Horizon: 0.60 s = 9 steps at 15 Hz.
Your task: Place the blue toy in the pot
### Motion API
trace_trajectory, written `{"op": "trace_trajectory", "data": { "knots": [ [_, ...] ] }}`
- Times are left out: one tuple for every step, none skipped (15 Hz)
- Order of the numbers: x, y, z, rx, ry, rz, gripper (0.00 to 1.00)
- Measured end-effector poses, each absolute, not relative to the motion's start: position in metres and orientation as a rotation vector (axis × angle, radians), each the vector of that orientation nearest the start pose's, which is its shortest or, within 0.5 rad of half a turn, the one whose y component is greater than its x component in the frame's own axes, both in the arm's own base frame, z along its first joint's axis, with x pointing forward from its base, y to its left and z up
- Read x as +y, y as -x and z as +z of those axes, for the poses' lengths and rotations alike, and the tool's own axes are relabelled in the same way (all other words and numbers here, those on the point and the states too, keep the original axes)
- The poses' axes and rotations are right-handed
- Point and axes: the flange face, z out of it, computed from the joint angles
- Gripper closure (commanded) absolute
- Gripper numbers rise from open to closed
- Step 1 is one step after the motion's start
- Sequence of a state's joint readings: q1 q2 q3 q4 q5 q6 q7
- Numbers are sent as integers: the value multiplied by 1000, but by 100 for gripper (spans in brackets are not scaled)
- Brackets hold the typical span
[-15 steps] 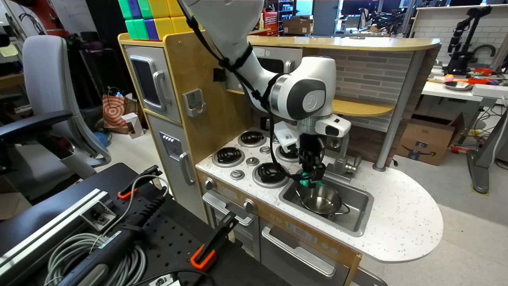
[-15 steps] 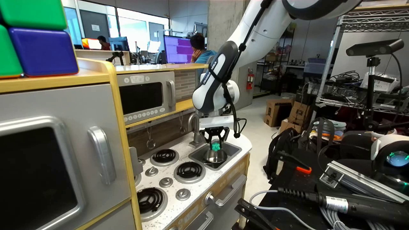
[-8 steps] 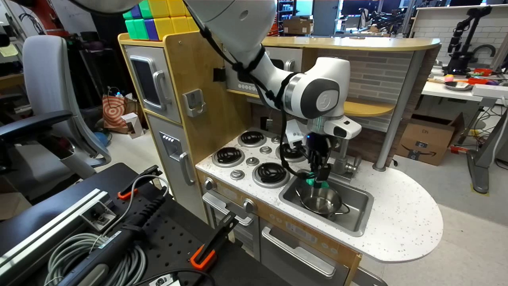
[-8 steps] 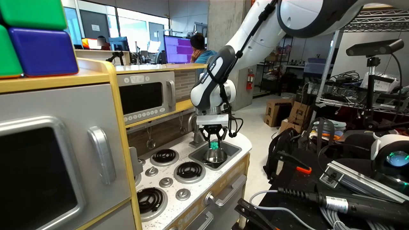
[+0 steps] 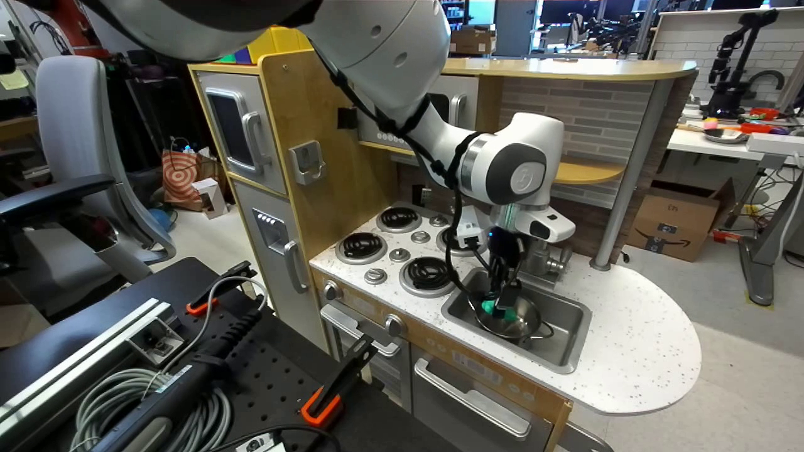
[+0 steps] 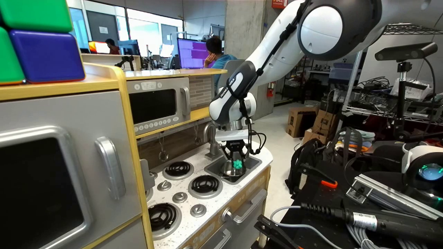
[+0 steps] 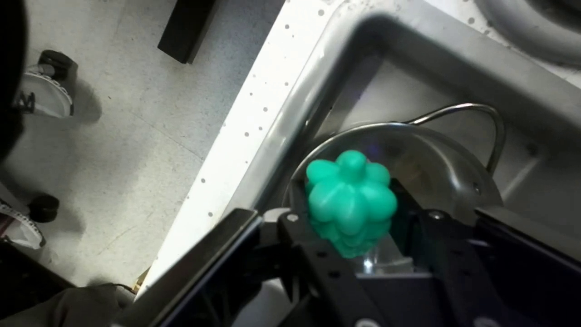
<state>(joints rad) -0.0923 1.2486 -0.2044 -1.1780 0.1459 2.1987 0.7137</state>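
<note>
wrist view | pot (image 7: pixel 435 170): partly hidden by toy (image 7: pixel 352 202) | burner (image 7: pixel 531 32): cut off

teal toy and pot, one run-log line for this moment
pincer: shut on teal toy | toy: at mouth of pot, depth unclear | pot: in sink | release: not yet

Pale floor (image 5: pixel 747 370), grey office chair (image 5: pixel 75 125), concrete pillar (image 6: pixel 242 31), bright windows (image 6: pixel 143 36) at the back.

slvr pot (image 7: pixel 435 168) in sink (image 7: pixel 395 86) | lobed teal toy (image 7: pixel 352 200) held @ pot mouth
</note>
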Motion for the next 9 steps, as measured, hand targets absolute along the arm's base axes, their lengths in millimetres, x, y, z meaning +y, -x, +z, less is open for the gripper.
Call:
{"op": "trace_trajectory", "data": {
  "knots": [
    [-170, -686, 3, 1566, 2866, 307, 81],
    [-172, -688, 3, 1576, 2857, 310, 81],
    [-173, -690, 4, 1585, 2847, 308, 81],
    [-174, -692, 5, 1594, 2837, 308, 81],
    [-176, -694, 7, 1601, 2828, 308, 37],
    [-177, -696, 9, 1608, 2821, 308, 30],
    [-177, -698, 10, 1613, 2813, 305, 23],
    [-178, -700, 12, 1616, 2807, 301, 16],
    [-178, -701, 13, 1616, 2804, 296, 8]
  ]
}}
